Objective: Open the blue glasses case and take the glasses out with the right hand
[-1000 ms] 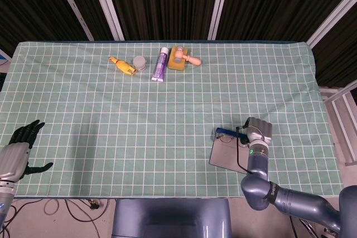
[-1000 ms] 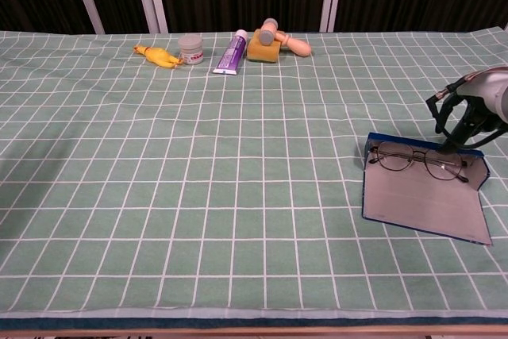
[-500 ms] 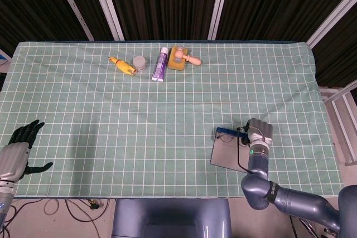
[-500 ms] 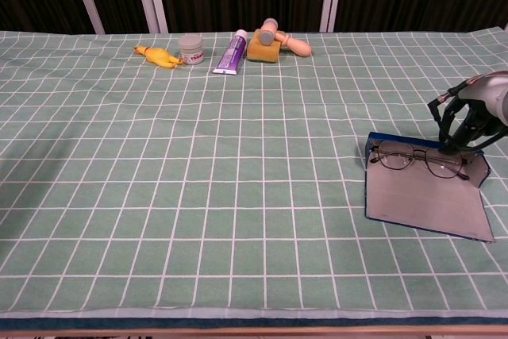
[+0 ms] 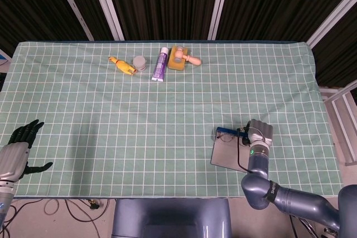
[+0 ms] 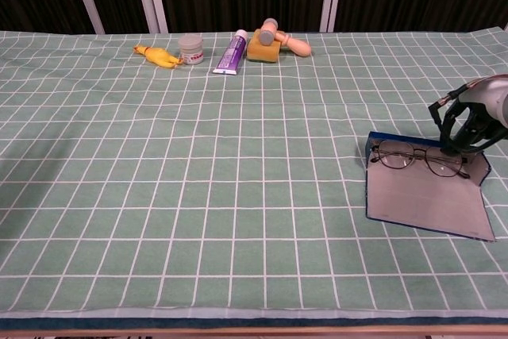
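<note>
The blue glasses case (image 6: 425, 204) lies open and flat on the right of the green checked cloth, grey lining up. The thin-framed glasses (image 6: 419, 159) lie across its far end. My right hand (image 6: 472, 117) hangs over the far right corner of the case, its dark fingers curled down at the right end of the glasses. Whether they hold anything does not show. In the head view the right hand (image 5: 259, 135) covers the case's (image 5: 226, 155) right part. My left hand (image 5: 19, 149) is at the near left edge, fingers spread and holding nothing.
Along the far edge lie a yellow rubber chicken (image 6: 157, 55), a small jar (image 6: 190, 48), a purple tube (image 6: 231, 52) and a wooden toy on a yellow block (image 6: 274, 43). The table's right edge is well away from the case.
The case has shifted slightly to the right with the glasses on it. My right hand has lowered a little at the case's far right corner. The left hand has stayed put.
</note>
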You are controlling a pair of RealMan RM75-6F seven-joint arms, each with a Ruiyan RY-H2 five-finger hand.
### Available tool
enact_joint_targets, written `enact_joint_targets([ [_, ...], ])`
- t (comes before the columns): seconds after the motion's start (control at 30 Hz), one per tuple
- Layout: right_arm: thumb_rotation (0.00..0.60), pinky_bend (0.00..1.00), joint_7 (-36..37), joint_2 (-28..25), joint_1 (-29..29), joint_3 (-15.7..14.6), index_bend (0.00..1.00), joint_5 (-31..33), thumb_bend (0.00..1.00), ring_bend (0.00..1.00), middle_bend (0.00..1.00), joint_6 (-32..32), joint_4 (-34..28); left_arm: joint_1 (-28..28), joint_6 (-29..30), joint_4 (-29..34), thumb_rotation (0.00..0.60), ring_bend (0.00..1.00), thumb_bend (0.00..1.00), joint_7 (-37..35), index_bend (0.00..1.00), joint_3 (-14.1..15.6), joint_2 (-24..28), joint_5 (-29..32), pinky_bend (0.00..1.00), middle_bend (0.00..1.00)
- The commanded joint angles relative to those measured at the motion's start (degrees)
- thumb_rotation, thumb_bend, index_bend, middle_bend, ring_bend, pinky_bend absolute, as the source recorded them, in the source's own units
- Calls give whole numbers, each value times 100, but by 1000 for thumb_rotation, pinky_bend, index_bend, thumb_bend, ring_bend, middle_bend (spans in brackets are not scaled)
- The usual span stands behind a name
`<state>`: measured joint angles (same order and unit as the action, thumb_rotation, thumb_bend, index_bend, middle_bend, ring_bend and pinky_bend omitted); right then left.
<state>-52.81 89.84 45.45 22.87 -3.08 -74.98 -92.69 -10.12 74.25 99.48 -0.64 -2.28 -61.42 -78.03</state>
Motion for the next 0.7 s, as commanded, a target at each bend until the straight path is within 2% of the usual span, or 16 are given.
enact_joint_targets([
  [0.03,600,1000,8,-1,2,-1,522,9,504,1000,942,7,-4,1,-2,4,600,0,0,-5,0,2,3,-2,0,0],
  [0.43,600,1000,158,-31,-2,32,546,-29,513,1000,942,62,-76,6,11,5,600,0,0,-9,0,2,3,-17,0,0],
  [0.7,600,1000,698,60,-103,17,552,-534,513,1000,942,201,-77,7,10,8,600,0,0,-13,0,5,4,-21,0,0],
])
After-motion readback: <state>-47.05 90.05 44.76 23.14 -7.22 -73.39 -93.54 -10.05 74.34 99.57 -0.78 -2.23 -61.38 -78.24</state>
